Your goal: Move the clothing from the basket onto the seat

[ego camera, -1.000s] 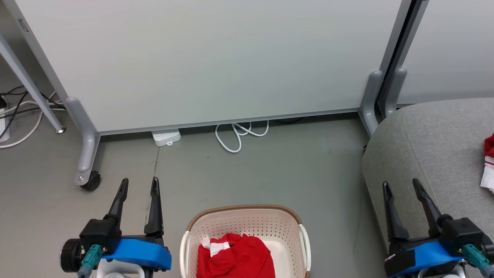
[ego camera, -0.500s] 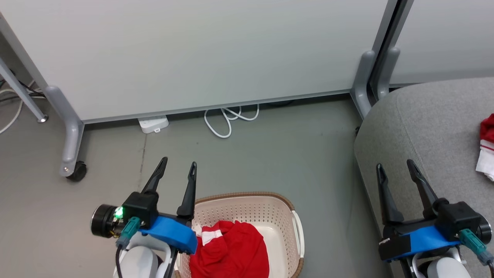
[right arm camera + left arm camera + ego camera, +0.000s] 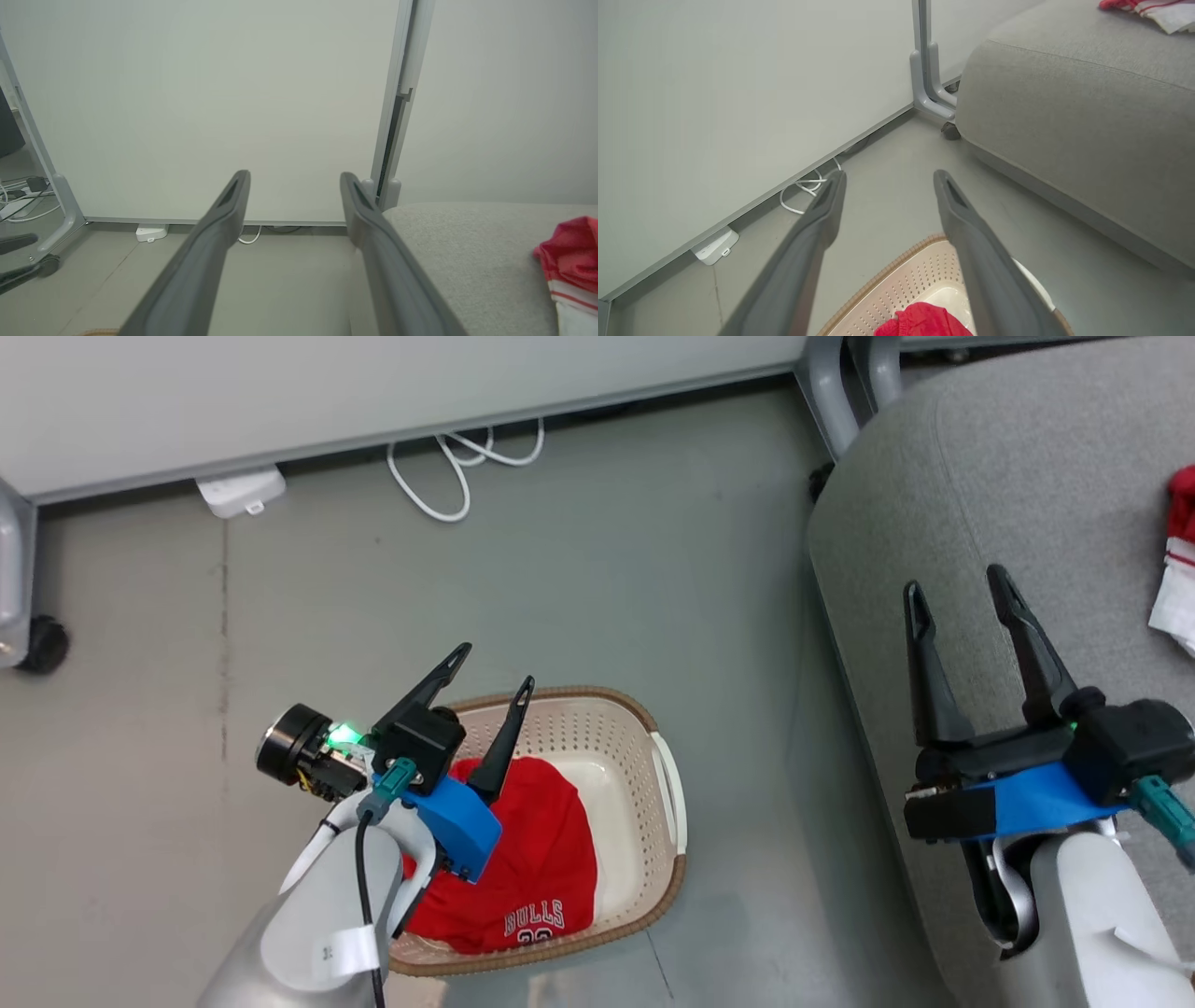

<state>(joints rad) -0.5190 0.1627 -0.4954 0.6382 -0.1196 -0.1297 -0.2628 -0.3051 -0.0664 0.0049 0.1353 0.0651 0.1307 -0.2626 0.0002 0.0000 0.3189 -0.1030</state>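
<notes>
Head view, lower centre: the jersey [image 3: 537, 859] lies in the basket [image 3: 597, 696]. The left gripper [image 3: 497, 665] hovers over it, fingers apart and empty. The right gripper [image 3: 955, 579], also apart, hangs by the seat [image 3: 934, 476]. A shallow pinch could catch the basket rim or let the fabric slip out.

Left pincer [image 3: 496, 665] and right pincer [image 3: 955, 580] both gape wide, gripping nothing.
In the head view the left pincer leans up and to the right, its two dark fingers splayed, on a pale left forearm [image 3: 299, 933] rising from the bottom edge. The right pincer points almost straight up, fingers equally spread, above the pale right forearm [image 3: 1088, 915] at the lower right.
</notes>
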